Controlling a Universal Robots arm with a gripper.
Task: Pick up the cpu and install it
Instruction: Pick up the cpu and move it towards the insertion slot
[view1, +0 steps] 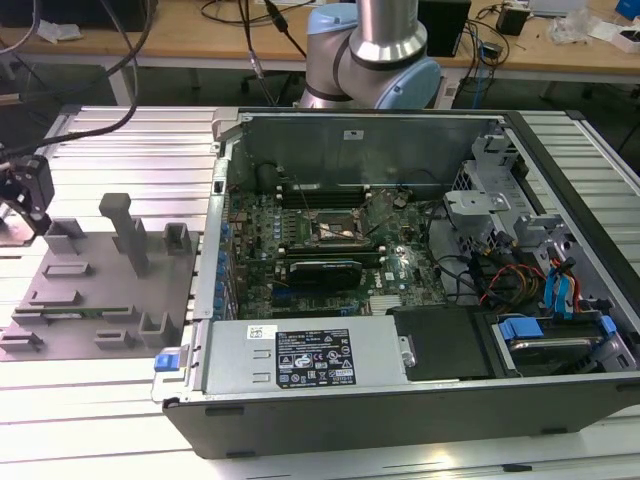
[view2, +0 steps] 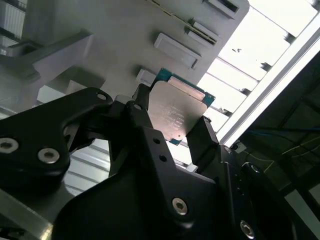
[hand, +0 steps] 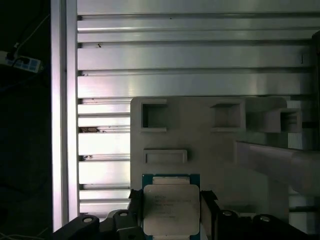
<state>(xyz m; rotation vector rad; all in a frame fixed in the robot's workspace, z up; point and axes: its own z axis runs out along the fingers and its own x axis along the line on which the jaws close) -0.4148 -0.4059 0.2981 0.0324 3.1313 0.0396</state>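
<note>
Cpu (hand: 171, 209) between jaws of the gripper (hand: 171, 201)

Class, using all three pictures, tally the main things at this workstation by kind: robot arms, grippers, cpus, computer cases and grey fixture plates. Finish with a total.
robot arm: 1
gripper: 1, shut on the cpu
cpu: 1
computer case: 1, side open
grey fixture plate: 1
Total: 5

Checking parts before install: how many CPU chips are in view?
1. The cpu is clamped in the gripper, above the gray fixture plate. Another could sit hidden in the socket inside the computer case; I cannot tell.
</note>
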